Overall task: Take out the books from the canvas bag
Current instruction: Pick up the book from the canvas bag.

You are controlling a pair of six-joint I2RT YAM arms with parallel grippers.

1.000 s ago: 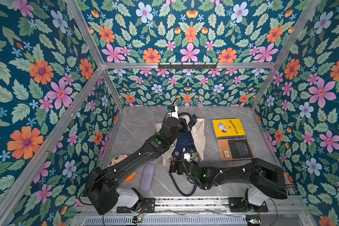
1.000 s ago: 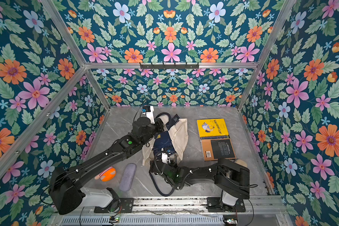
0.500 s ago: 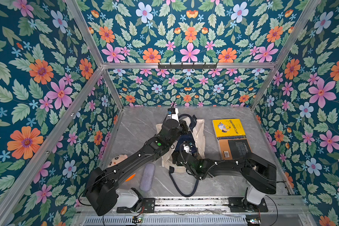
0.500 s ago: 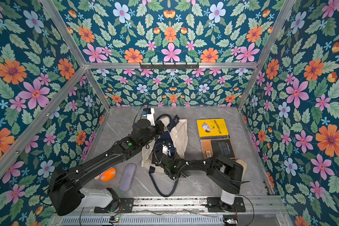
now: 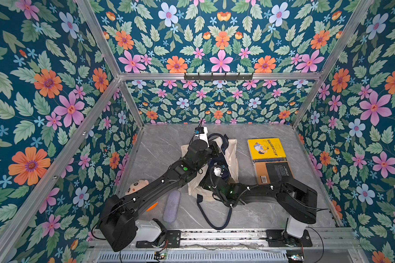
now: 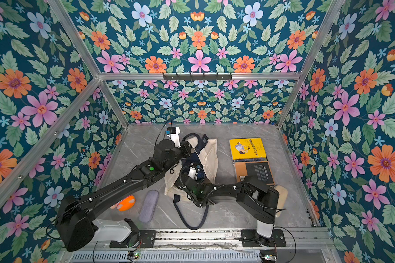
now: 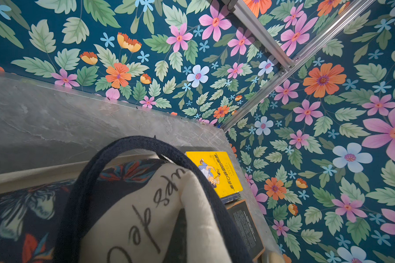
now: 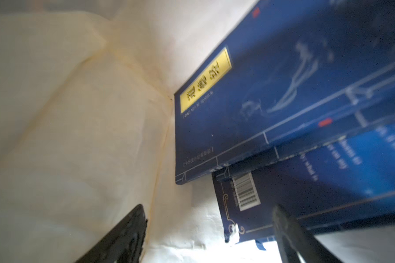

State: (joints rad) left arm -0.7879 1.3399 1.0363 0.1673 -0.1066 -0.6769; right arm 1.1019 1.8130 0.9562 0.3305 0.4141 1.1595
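The cream canvas bag (image 5: 232, 154) (image 6: 209, 154) lies mid-table, its mouth toward the near edge. My left gripper (image 5: 214, 146) sits at its far end. In the left wrist view the fingers are hidden under lifted cream cloth with script lettering (image 7: 146, 205), and the gripper is shut on it. My right arm (image 5: 237, 191) reaches into the mouth. Inside, my right gripper (image 8: 208, 239) is open, its fingers (image 8: 123, 236) wide apart. Two navy books lie just ahead: one with a yellow label (image 8: 283, 91), one with a barcode (image 8: 317, 182). A yellow book (image 5: 266, 149) and a black book (image 5: 273, 172) lie outside, to the right.
A grey-lilac pouch (image 5: 172, 206) and a toy with a cartoon face (image 5: 137, 185) on an orange ball (image 6: 126, 202) lie near the left arm. A loose navy handle loop (image 5: 214, 218) trails toward the front rail. A beige object (image 6: 281, 193) sits behind the right arm. Floral walls enclose three sides.
My right arm has pushed its gripper from the bag's mouth deeper inside, toward the far wall. The left arm has stayed in place, holding the bag's far end.
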